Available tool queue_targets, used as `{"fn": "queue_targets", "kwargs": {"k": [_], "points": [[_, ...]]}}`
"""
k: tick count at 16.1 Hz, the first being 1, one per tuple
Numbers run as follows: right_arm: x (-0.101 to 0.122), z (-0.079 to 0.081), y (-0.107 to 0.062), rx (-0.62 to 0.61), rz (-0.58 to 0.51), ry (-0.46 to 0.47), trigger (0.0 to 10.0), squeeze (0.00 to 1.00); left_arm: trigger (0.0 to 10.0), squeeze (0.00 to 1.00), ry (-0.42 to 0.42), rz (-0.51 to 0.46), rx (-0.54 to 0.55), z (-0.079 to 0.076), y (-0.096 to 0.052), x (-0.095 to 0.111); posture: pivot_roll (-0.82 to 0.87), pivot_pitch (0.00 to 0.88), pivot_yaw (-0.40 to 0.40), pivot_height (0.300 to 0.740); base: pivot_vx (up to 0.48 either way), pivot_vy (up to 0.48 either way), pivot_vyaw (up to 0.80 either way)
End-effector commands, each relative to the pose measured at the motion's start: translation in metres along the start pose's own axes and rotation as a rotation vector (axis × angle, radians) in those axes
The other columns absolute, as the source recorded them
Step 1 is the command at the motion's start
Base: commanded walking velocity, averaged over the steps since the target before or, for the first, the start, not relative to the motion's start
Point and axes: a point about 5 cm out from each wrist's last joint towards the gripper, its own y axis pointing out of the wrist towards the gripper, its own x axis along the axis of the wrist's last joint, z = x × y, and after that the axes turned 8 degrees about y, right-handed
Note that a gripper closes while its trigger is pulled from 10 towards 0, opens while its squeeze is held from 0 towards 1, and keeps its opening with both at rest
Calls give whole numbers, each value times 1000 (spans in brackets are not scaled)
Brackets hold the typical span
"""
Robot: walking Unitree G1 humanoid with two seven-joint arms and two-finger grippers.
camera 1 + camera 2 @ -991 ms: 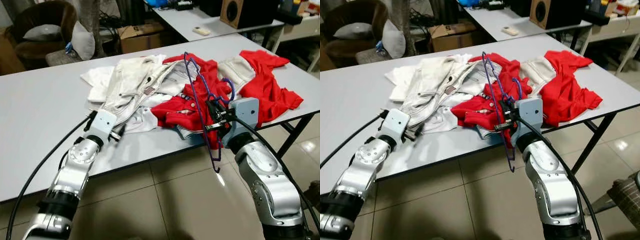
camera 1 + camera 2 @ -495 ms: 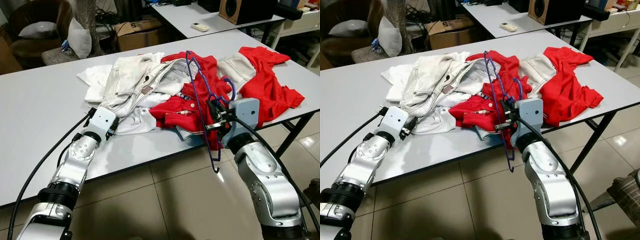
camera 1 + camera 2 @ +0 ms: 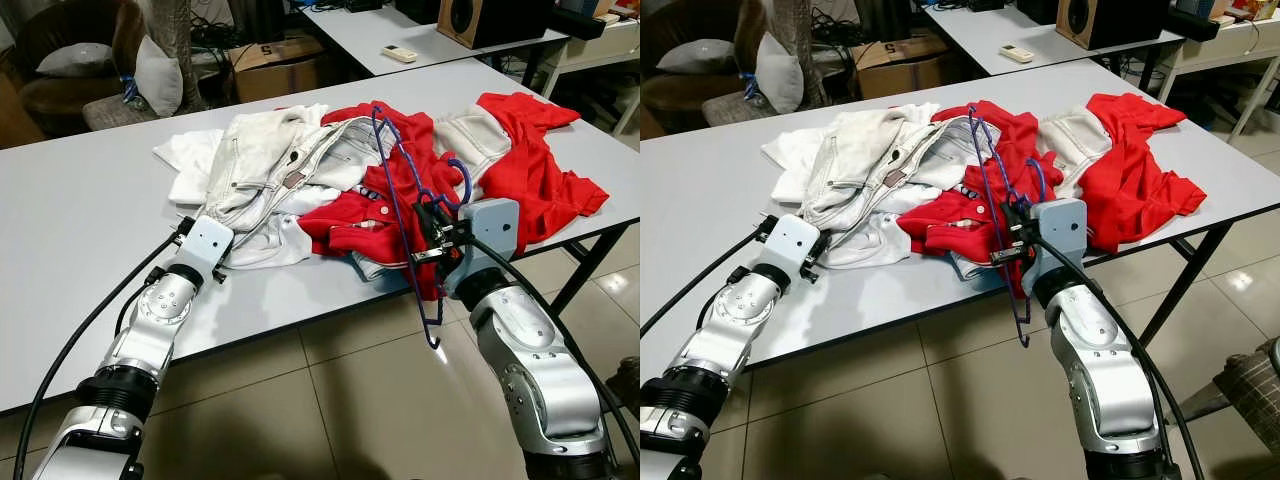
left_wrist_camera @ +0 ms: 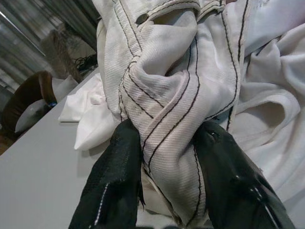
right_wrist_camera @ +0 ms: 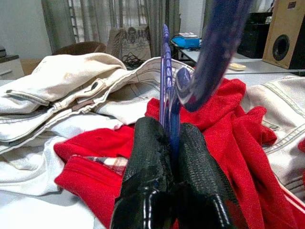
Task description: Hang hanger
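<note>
A purple wire hanger (image 3: 395,180) stands upright over the clothes pile, its lower end hanging below the table's front edge. My right gripper (image 3: 428,222) is shut on it; the right wrist view shows both fingers (image 5: 147,148) clamped on the hanger's wires (image 5: 164,71). A white denim garment (image 3: 270,160) lies on the grey table (image 3: 80,200), beside a red garment (image 3: 540,170). My left gripper (image 3: 212,262) is at the white garment's near edge. In the left wrist view a thick fold of it (image 4: 167,71) is pinched between the two fingers (image 4: 119,162).
The pile covers the table's middle and right. Behind stands a second table with a remote control (image 3: 403,54) and a speaker (image 3: 490,15). A cardboard box (image 3: 275,65) and an armchair (image 3: 75,50) are further back. A table leg (image 3: 590,265) slants at the right over tiled floor.
My left gripper has moved slightly at the white garment's edge and closed on a fold. The right gripper and hanger have stayed put.
</note>
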Motion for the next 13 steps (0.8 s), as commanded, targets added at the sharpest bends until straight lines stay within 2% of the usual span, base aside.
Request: {"fn": "queue_targets", "kwargs": {"k": [1,5,6,7,8,9,13], "points": [[1,1,-1,10,-8,-8,10000,0,0,0,-6,5,-1,3,-2,-4,-121,0,102,740,0,0,0],[0,0,-3,13,-4,-16,10000,0,0,0,-47,-32,-30,3,-3,1,-124,0,101,740,0,0,0],[0,0,-4,20,-2,-11,10000,0,0,0,-91,-50,-49,3,-3,6,-124,0,101,740,0,0,0],[2,0,-7,57,-5,-13,10000,0,0,0,-183,-85,-64,6,-3,17,-122,0,98,740,0,0,0],[2,-1,-9,72,-6,-13,10000,0,0,0,-213,-102,-70,8,-2,22,-122,0,98,740,0,0,0],[5,-2,-13,139,-3,-26,10000,0,0,0,-294,-168,-80,20,1,43,-122,0,98,740,0,0,0],[9,3,-27,372,59,-83,10000,0,0,0,-446,-319,-88,51,5,89,-117,0,103,740,0,0,0]]}}
